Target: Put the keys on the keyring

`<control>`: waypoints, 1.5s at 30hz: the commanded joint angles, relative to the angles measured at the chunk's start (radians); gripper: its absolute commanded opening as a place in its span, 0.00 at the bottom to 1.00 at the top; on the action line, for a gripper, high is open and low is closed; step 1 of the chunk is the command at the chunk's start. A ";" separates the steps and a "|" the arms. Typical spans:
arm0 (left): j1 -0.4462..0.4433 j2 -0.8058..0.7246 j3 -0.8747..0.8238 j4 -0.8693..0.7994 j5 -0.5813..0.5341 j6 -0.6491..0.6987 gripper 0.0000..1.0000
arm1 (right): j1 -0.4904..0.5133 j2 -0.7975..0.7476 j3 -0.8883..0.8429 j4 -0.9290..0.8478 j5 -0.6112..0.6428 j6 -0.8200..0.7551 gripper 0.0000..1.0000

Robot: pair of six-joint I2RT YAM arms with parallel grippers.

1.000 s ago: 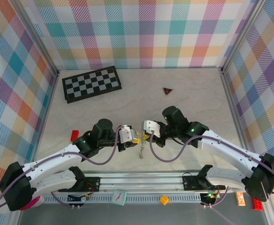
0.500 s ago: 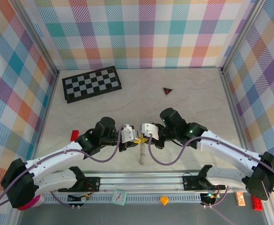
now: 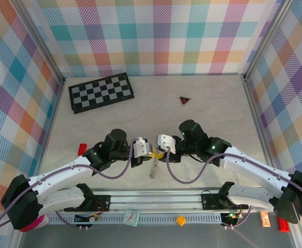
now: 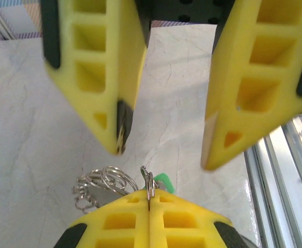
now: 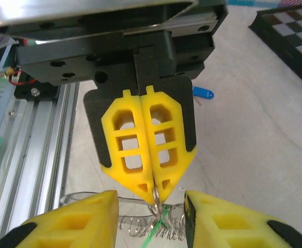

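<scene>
Keyring (image 3: 153,166): thin top loop pinched between the closed jaws of the left gripper (image 4: 149,196); its dangling chain now slants, where half a second ago it hung straight. Green key (image 4: 163,181): just beside that pinch. Right gripper (image 5: 151,209): jaws partly open, one finger on either side of the keyring loop, facing the left gripper. Blue key (image 5: 203,93): flat on the table (image 3: 218,103), apart from both.
</scene>
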 commanded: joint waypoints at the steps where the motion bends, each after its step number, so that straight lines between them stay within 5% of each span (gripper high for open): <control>1: 0.011 -0.031 -0.051 0.163 0.011 -0.057 0.00 | -0.017 -0.065 -0.075 0.083 0.003 0.099 0.39; 8: 0.012 -0.054 -0.130 0.309 -0.001 -0.128 0.00 | -0.027 -0.139 -0.213 0.216 0.087 0.236 0.38; 32: 0.011 -0.057 -0.163 0.409 -0.025 -0.190 0.00 | -0.024 -0.022 -0.199 0.324 -0.032 0.255 0.39; 45: 0.010 -0.040 -0.156 0.425 -0.021 -0.196 0.00 | -0.024 0.013 -0.191 0.347 -0.007 0.263 0.25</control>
